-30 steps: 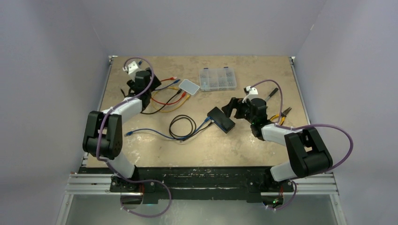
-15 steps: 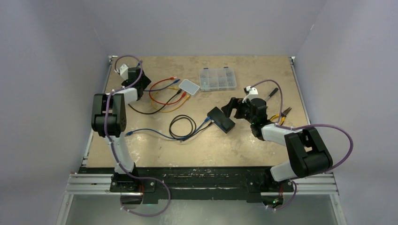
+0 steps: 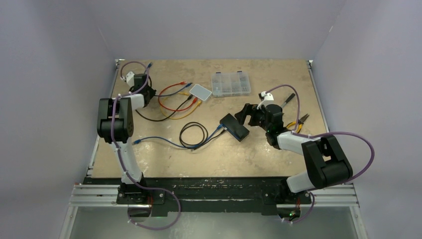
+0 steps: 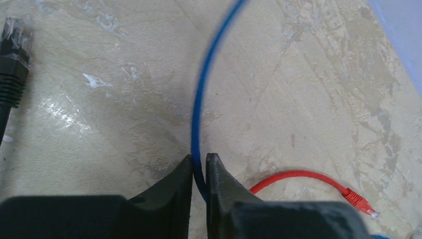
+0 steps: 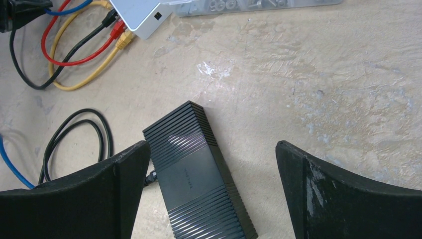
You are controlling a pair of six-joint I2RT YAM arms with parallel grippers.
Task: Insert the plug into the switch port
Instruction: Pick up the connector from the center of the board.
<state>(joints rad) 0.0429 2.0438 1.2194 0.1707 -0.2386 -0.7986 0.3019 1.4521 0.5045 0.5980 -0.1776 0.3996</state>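
Note:
My left gripper (image 4: 199,162) is shut on a thin blue cable (image 4: 200,104), which runs up from between the fingertips and out of the top of the left wrist view. Its plug is out of that view. From above, a small blue cable end (image 3: 149,64) shows just behind the left gripper (image 3: 143,87) at the table's back left. The black switch (image 5: 199,174) lies flat mid-table (image 3: 234,126), with cables entering its left end. Just above it, my right gripper (image 5: 213,144) hangs wide open, touching nothing.
A white hub (image 3: 201,91) has red, yellow and black cables plugged in. A loose black plug (image 4: 12,35) and a red plug (image 4: 359,199) lie near the left gripper. A clear parts box (image 3: 230,83) sits at the back, with pliers (image 3: 298,121) at the right.
The left arm has come down near the rear left corner, and its jaws have closed on the blue cable. The right arm and the switch have not moved.

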